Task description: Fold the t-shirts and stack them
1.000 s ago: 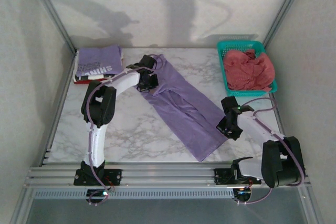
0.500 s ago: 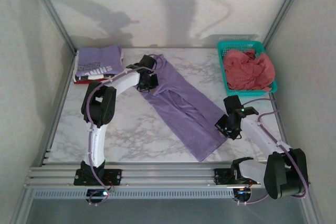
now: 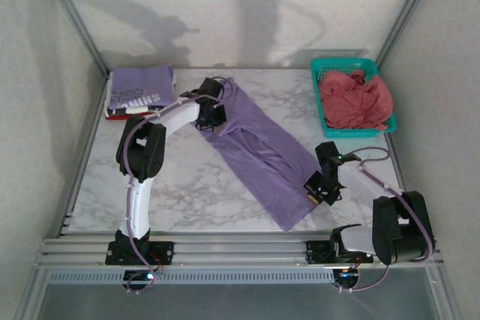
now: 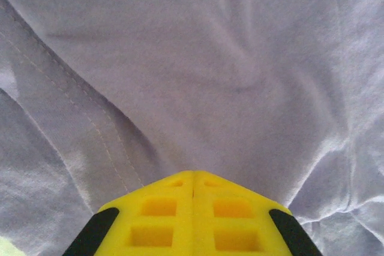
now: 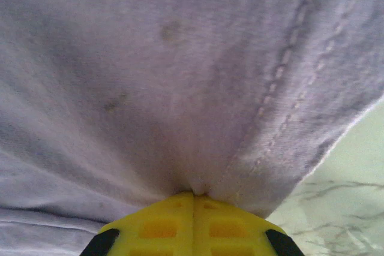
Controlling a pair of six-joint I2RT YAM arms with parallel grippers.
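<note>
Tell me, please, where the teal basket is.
Top view: the teal basket sits on the table, far right corner, holding a crumpled coral-pink t-shirt.

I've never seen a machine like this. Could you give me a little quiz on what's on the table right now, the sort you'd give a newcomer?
1. What lies in the teal basket?
A) a coral-pink t-shirt
B) a white towel
C) a pair of jeans

2. True or false: the left claw and the right claw are each shut on the lavender t-shirt.

3. Fill in: the folded pile of t-shirts sits at the far ____ corner of the table.

Key: 1 A; 2 true; 3 left.
</note>
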